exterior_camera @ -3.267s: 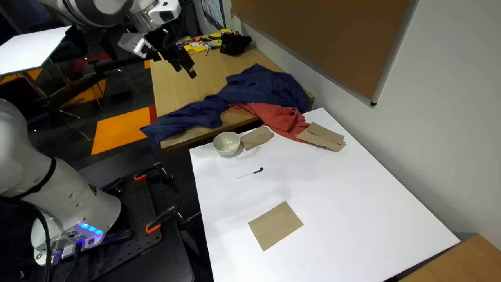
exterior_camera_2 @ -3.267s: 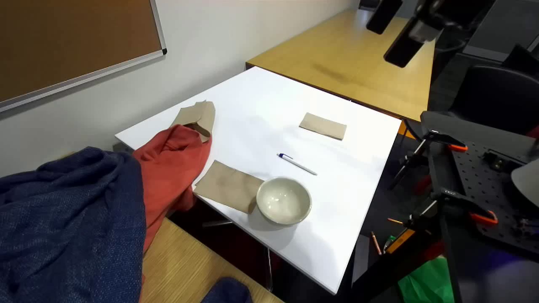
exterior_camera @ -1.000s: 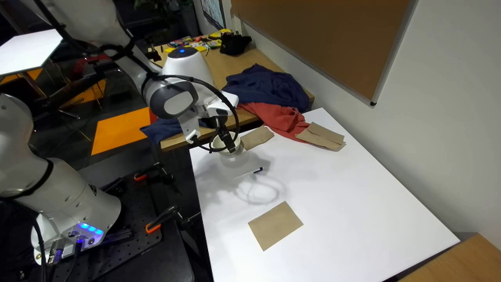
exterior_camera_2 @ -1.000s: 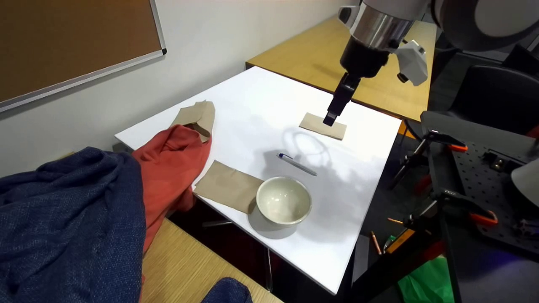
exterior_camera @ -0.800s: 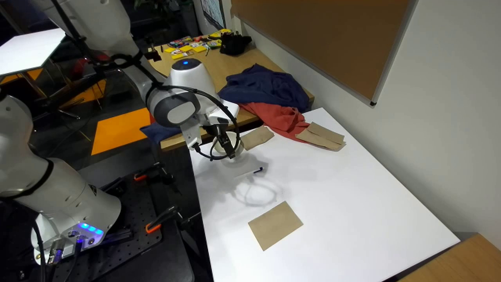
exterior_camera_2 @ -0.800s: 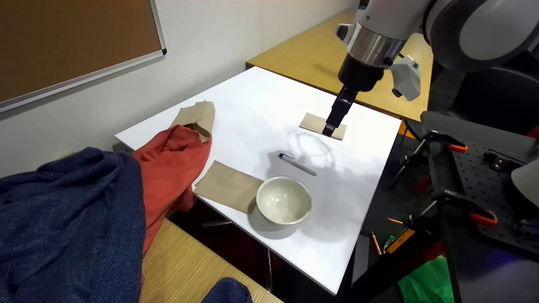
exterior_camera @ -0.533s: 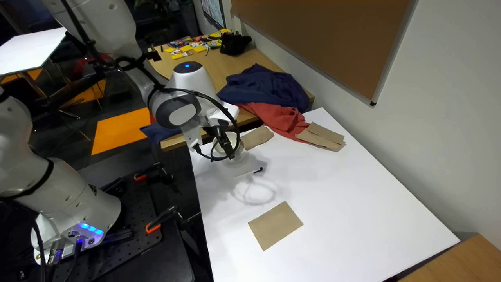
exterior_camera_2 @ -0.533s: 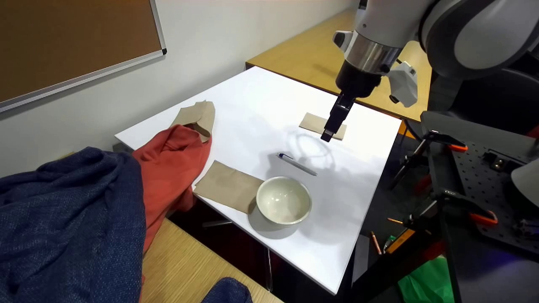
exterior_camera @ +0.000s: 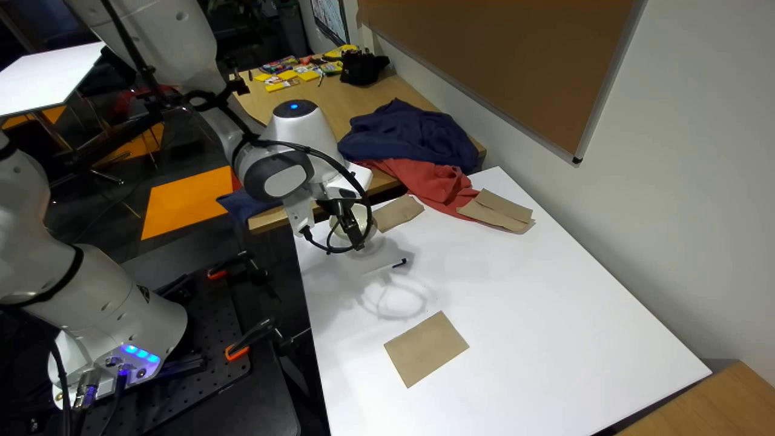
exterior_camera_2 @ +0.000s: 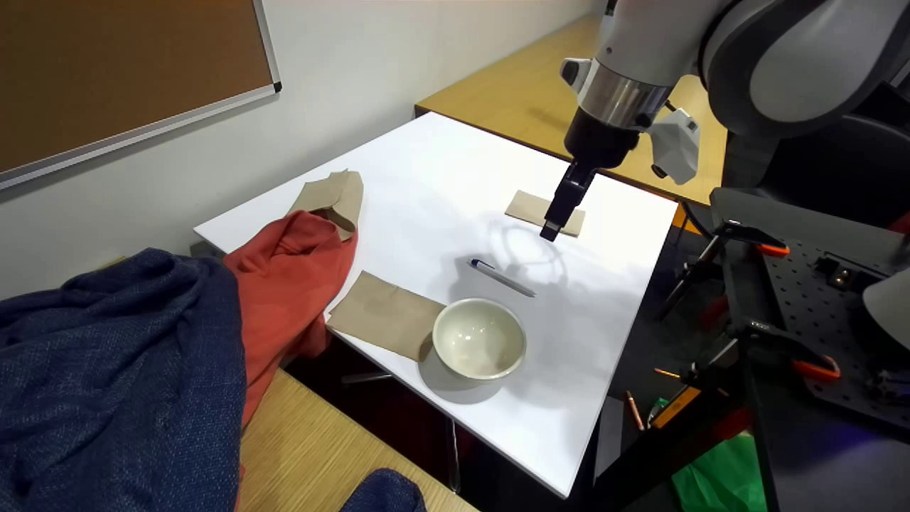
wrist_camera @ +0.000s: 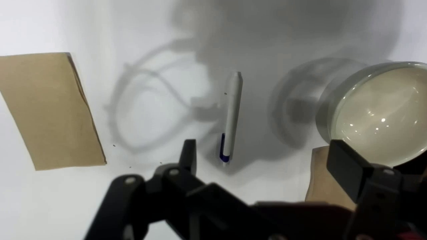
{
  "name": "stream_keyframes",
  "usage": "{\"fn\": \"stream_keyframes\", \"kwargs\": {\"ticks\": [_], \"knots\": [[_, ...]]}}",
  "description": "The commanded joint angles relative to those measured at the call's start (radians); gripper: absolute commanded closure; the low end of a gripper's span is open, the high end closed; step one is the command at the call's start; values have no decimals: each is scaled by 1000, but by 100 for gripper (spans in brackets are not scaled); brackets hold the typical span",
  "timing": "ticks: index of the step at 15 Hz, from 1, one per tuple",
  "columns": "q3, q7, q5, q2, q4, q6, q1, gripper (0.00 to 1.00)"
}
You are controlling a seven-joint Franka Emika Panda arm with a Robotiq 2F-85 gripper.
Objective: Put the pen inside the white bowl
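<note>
Two blocky fingers (wrist_camera: 348, 168) gape wide, empty, above a slim, perhaps plastic pen (wrist_camera: 232, 116) near a glossy bowl (wrist_camera: 387, 113).

White tabletop (exterior_camera: 545, 321) with a flat brown paper rectangle (exterior_camera: 426, 349) and folded brown paper (exterior_camera: 500, 213) touching a red cloth (exterior_camera: 435, 183). A navy cloth (exterior_camera: 410, 136) adjoins it on a wooden table (exterior_camera: 348, 97); yellow packets (exterior_camera: 282, 85) lie near a dark bundle (exterior_camera: 363, 68) at the table's far end. A brown board (exterior_camera: 514, 54) hangs on the wall (exterior_camera: 684, 181).

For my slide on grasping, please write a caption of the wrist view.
Open gripper above the white table: a blue-clipped pen lies ungrasped between a flat tan piece and a white bowl.
</note>
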Motion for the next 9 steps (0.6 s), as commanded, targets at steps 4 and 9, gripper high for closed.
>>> {"fn": "stream_keyframes", "kwargs": {"ticks": [4,9], "knots": [[-49,-27,31,129,101,-6,27,0],[-49,-33,37,228,172,-17,22,0]]}}
